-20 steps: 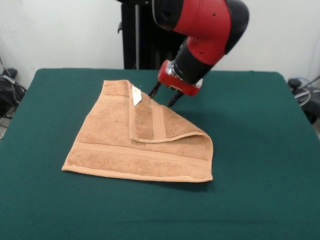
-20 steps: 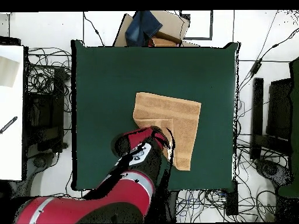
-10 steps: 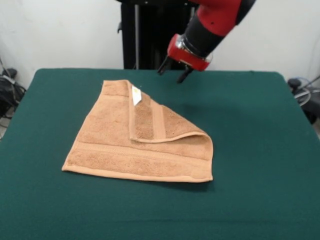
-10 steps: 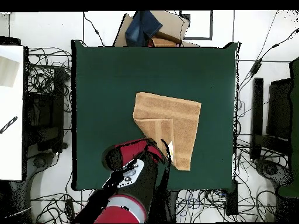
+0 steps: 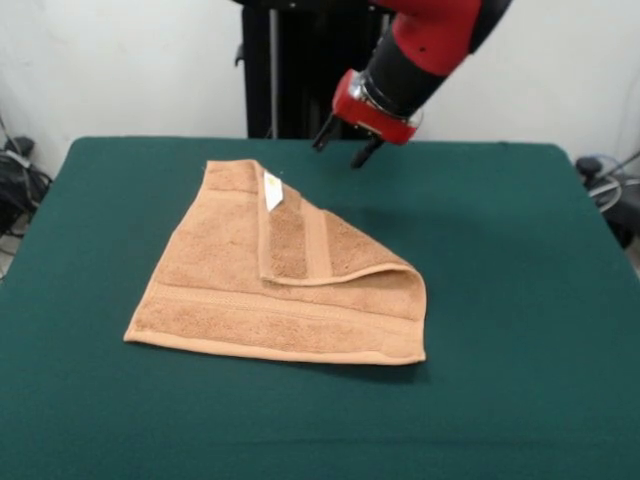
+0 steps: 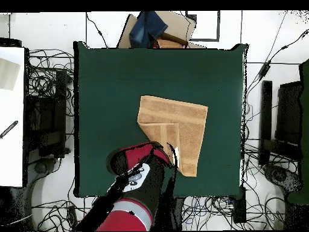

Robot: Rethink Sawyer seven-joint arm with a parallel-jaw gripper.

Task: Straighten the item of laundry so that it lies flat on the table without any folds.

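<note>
- gripper (image 5: 341, 153) now raised clear of the towel (image 5: 285, 275), hanging low over the cloth's edge by the tag; a second ago its tips were down at the folded flap beside the white tag (image 5: 272, 190).
- over the last half second it barely moved, just a slight drift, so the retreat looks finished.
- fingers spread apart, nothing between them, released.
- towel sits on the green table (image 5: 520, 300), left of centre in the front view, same outline as a second ago.
- one corner is still folded over on top, the flap (image 5: 305, 245) lying across the middle with its rounded crease toward 4 o'clock.
- overhead view: towel (image 6: 175, 130) near table centre, arm covering its 7 o'clock side.
- judgement: the contact unfolded nothing, so the task isn't advanced; the flap needs a new grasp near the tag and a pull back toward 12 to 1 o'clock.
</note>
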